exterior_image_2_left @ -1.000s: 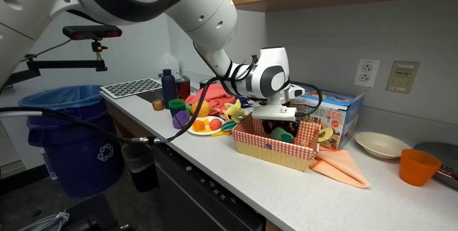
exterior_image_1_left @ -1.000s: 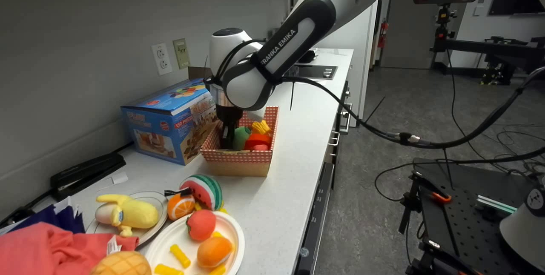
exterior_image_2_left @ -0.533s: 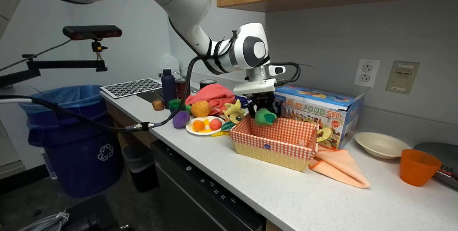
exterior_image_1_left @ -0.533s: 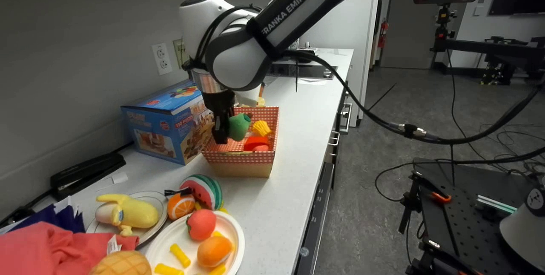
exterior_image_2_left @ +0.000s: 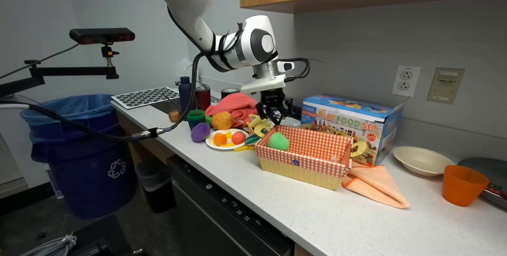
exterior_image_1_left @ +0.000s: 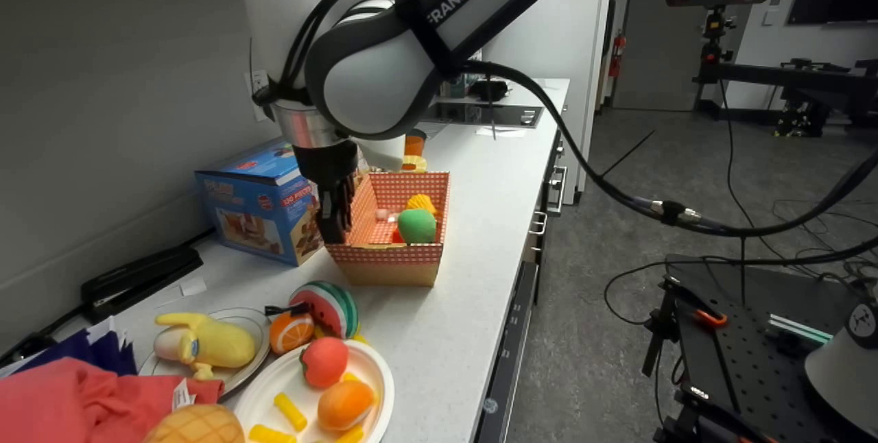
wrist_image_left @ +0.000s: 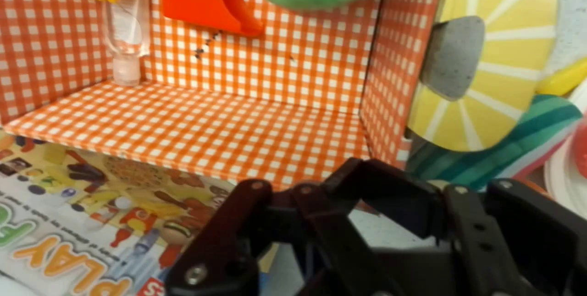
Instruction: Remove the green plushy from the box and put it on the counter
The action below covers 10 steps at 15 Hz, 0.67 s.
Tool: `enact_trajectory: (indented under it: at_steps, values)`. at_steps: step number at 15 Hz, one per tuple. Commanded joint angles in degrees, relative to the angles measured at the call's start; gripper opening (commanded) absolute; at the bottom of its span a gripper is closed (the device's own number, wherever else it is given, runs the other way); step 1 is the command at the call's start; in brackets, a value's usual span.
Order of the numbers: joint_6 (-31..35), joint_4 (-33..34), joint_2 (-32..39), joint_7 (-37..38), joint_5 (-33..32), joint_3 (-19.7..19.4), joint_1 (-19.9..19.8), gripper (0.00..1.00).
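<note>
- White table (exterior_image_2_left: 317, 216) along a grey wall (exterior_image_2_left: 348, 46), bearing a gingham-lined box (exterior_image_2_left: 301, 174).
- Green plushy (exterior_image_2_left: 278, 142) inside the box, toward one end.
- Claw (wrist_image_left: 362, 164) tips pressed together, near a box corner, apart from the plushy.

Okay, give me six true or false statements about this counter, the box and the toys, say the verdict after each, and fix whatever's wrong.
1. The green plushy is apart from the tool. True.
2. The blue toy carton and the orange cup stand on the counter. True.
3. The green plushy lies on the counter. False: it is in or just over the box.
4. The orange cup is inside the box. False: it is outside, on the counter.
5. A round red toy lies on the white plate. True.
6. The blue toy carton stands on the white plate. False: it stands beside the box.
</note>
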Motion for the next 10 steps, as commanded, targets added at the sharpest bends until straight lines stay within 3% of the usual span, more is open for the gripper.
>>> enact_trajectory:
  at_steps: [1,6,10]
  values:
    - [1.8,0.5,0.6,-2.3,-0.3,1.9,0.7,0.02]
    - [1.5,3.9,2.3,-3.9,-0.6,3.6,2.9,0.02]
    - [-2.9,3.3,-0.3,-3.3,-0.6,3.3,3.8,0.02]
